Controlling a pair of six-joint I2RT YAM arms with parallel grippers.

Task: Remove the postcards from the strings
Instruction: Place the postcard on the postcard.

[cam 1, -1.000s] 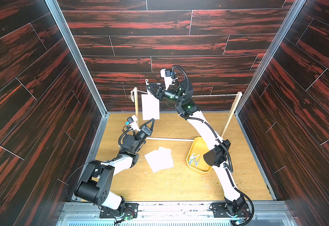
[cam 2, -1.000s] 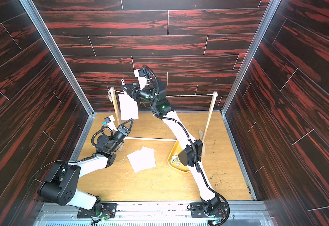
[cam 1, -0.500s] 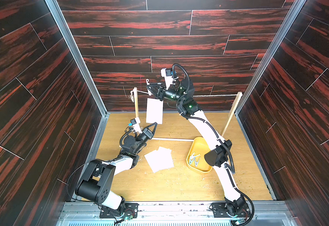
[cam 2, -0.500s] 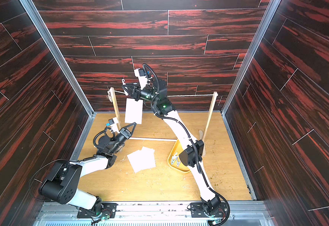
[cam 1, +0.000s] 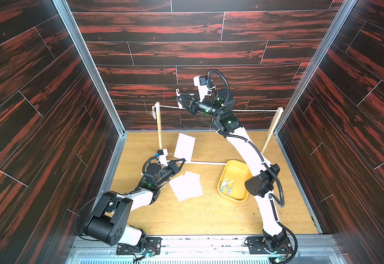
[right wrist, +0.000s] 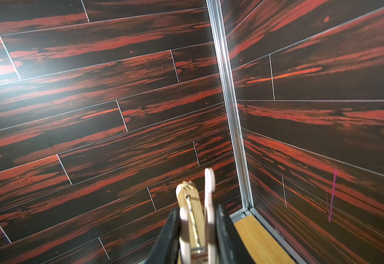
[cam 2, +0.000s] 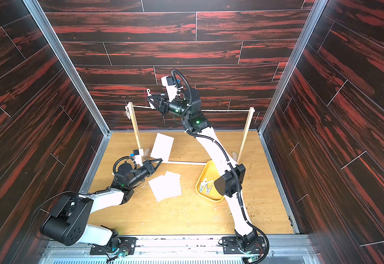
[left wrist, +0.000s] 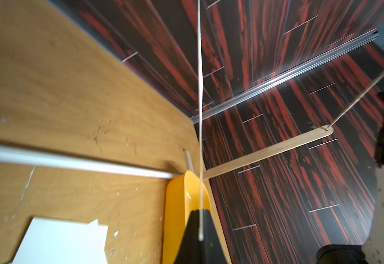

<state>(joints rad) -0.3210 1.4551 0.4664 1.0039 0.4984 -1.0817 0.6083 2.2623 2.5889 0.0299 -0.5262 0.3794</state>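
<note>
Mid-frame, left gripper (cam 1: 183, 160) is pinching a white rectangular paper postcard (cam 1: 184, 146) upright; other postcards (cam 1: 187, 187) are lying below. Upper centre, right gripper (cam 1: 180, 100) is clamping a pale hooked clothespin (right wrist: 209, 182) at the whitish twine string (cam 1: 255, 110).

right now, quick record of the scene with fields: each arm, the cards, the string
left fingers: shut on one postcard, at its lower edge
right fingers: shut on a clothespin up by the string
string: no postcard hangs on it
stack of postcards: flat on the table
yellow tray: holds loose clothespins
</note>
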